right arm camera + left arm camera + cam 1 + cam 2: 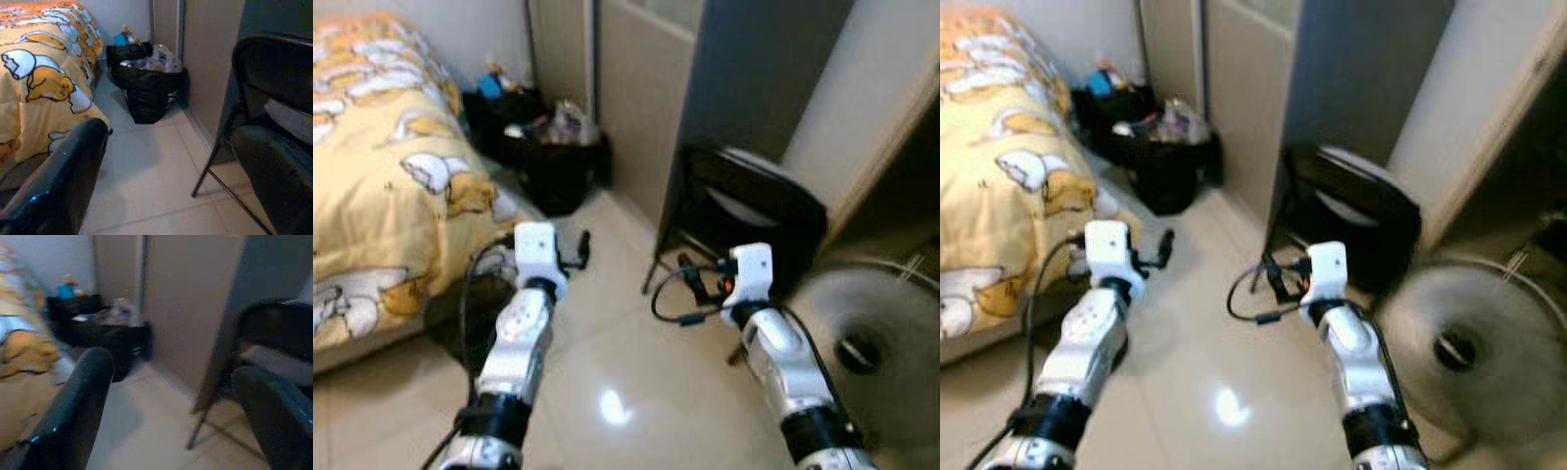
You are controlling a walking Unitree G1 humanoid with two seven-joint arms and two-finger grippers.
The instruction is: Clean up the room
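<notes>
A black rubbish bag (558, 168), stuffed with clear plastic and scraps, stands on the floor against the far wall beside the bed. Both arms are held out over the tiled floor, well short of the bag. My left gripper (577, 252) is open with nothing between its fingers; its wrist view looks past the fingers (73, 406) at the bag (105, 333). My right gripper (693, 279) is also open and empty, close to the black folding chair (754, 206). The right wrist view has the bag (149, 88) ahead between its fingers.
A bed with a yellow cartoon quilt (382, 147) lies along the left. A low dark stand with a blue item (489, 86) sits behind the bag. A round floor fan (862, 333) stands at the right, by the chair and a grey door panel (754, 69).
</notes>
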